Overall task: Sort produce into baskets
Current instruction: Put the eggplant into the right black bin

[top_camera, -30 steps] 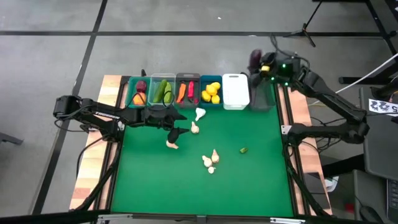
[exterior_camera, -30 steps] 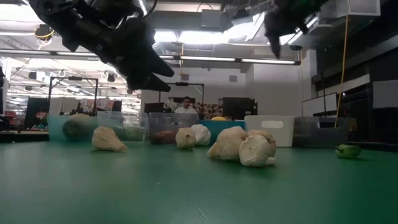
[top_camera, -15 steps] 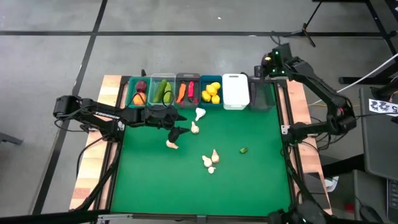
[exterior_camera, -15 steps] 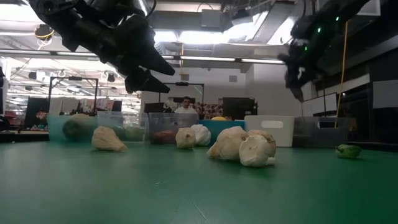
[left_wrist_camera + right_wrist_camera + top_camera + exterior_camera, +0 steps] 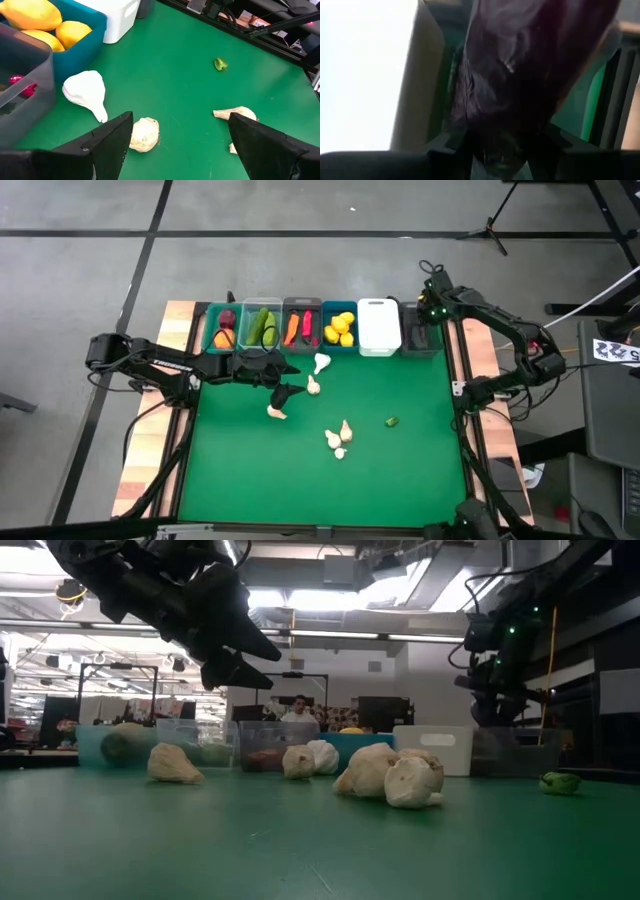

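My right gripper [image 5: 505, 150] is shut on a dark purple eggplant [image 5: 530, 65] and hangs over the dark green basket [image 5: 421, 340] at the right end of the row, beside the white basket [image 5: 379, 330]. The left gripper [image 5: 291, 390] hovers open above whitish garlic [image 5: 313, 386] in front of the grey basket [image 5: 298, 328]. Between its fingers the left wrist view shows garlic [image 5: 144, 135] on the mat. More garlic [image 5: 340, 438] lies mid-mat. Lemons [image 5: 341, 327] fill the blue basket; the teal, clear and grey baskets hold other produce.
A small green piece [image 5: 391, 421] lies alone on the mat, right of the garlic cluster. Wooden strips [image 5: 148, 450] and black rails border the green mat [image 5: 400, 480]. A person shows far behind the baskets in the low view.
The right arm has swung in from behind the table and come down over the dark green basket with the eggplant. The left arm has stayed put.
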You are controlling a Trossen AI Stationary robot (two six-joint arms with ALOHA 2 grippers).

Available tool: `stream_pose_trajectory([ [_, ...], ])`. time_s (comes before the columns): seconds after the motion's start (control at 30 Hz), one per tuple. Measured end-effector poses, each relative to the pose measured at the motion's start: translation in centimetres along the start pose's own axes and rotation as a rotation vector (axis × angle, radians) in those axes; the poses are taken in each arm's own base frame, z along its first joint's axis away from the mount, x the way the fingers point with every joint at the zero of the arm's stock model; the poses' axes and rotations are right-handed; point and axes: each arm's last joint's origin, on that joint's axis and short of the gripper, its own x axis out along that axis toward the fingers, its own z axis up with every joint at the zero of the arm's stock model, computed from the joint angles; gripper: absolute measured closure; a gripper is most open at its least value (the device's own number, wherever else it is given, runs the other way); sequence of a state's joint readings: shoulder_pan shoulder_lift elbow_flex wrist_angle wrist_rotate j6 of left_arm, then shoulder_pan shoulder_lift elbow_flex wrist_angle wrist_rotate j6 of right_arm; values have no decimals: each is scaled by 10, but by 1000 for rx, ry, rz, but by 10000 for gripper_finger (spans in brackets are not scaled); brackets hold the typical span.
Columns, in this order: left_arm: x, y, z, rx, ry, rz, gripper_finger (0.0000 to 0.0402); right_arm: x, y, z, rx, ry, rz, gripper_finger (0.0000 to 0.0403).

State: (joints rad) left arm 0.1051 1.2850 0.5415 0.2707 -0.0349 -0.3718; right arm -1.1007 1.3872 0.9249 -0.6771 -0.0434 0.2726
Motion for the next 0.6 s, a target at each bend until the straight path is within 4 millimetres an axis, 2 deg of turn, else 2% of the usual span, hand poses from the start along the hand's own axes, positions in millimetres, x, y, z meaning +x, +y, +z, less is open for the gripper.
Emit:
stream_pose_trajectory([
  [0.17, 0, 0, 0, 0, -1, 0, 80, 7, -1, -3, 9, -5, -7, 262],
  [0.4, 0, 0, 0, -15, -1, 0, 80, 27, -2, -3, 7, 59, -37, 262],
  [0.6, 0, 0, 0, -15, -1, 0, 80, 34, -3, -3, -14, 86, -49, 262],
])
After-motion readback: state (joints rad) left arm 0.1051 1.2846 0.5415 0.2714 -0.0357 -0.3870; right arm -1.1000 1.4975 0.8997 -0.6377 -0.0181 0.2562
